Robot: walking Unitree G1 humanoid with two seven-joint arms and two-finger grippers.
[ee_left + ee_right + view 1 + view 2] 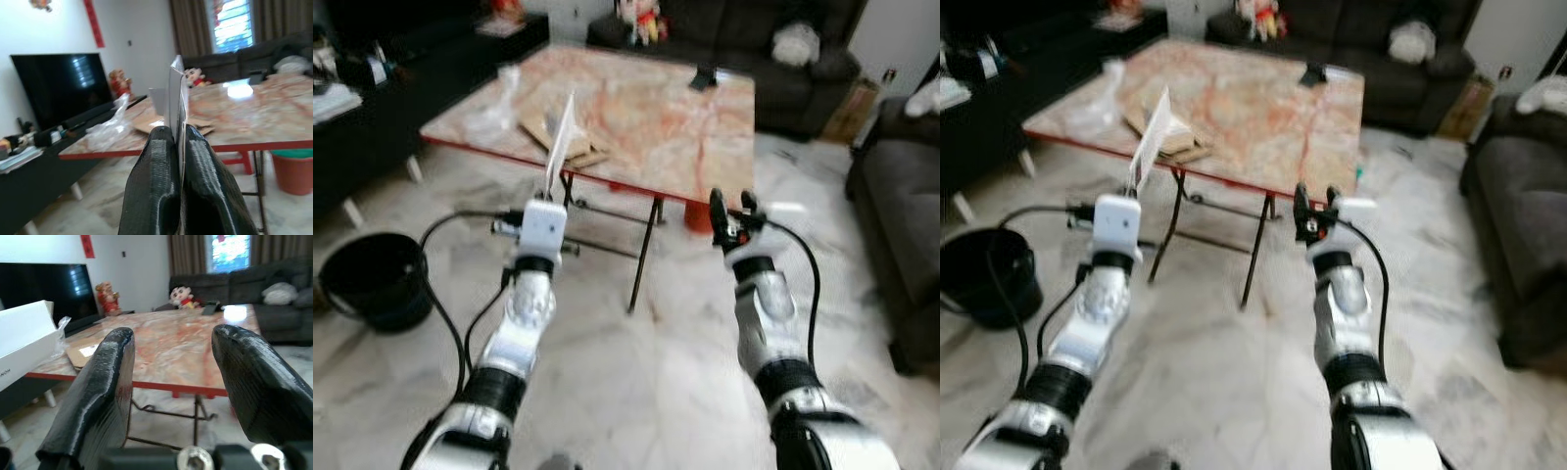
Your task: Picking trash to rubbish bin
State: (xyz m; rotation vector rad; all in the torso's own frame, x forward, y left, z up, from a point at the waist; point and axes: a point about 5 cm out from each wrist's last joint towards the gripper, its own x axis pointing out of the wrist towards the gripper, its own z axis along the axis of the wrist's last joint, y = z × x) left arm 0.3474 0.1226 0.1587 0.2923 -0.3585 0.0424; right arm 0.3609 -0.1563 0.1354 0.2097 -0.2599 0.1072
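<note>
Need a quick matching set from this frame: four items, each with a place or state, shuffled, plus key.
1. left pincer
2. right pincer
3. black bin
4. clear plastic bag

A. on the marble-top table
B. open, holding nothing
C. on the floor to the robot's left
D. shut on a flat white card

Pairs: 1-D, 2-B, 3-C, 4-A

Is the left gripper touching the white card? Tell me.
Touching. In the left wrist view both black fingers of the left gripper press flat against the white card, with no gap on either side.
</note>
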